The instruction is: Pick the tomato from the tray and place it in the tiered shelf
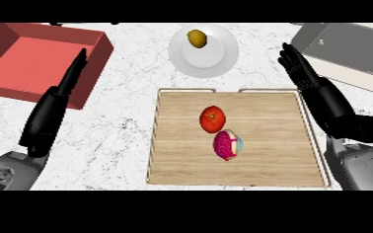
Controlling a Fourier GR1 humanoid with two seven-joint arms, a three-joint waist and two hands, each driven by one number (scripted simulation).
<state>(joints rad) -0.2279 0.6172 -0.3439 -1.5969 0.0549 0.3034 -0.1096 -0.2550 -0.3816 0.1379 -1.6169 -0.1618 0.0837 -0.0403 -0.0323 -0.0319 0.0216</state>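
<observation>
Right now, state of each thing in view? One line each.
tomato: on the wooden tray, not held, touching the pink item.
pink item: lying on the tray, not held.
tray: flat on the counter.
yellow fruit: sitting on the white plate.
plate: on the counter beyond the tray.
red bin: open-topped, nothing visible inside.
grey shelf: far right, partly cut off.
left hand: open, holding nothing.
right hand: open, holding nothing.

Bright, even light falls from above, leaving only faint soft shadows beneath the tomato (212,119) and the white plate (204,51).
</observation>
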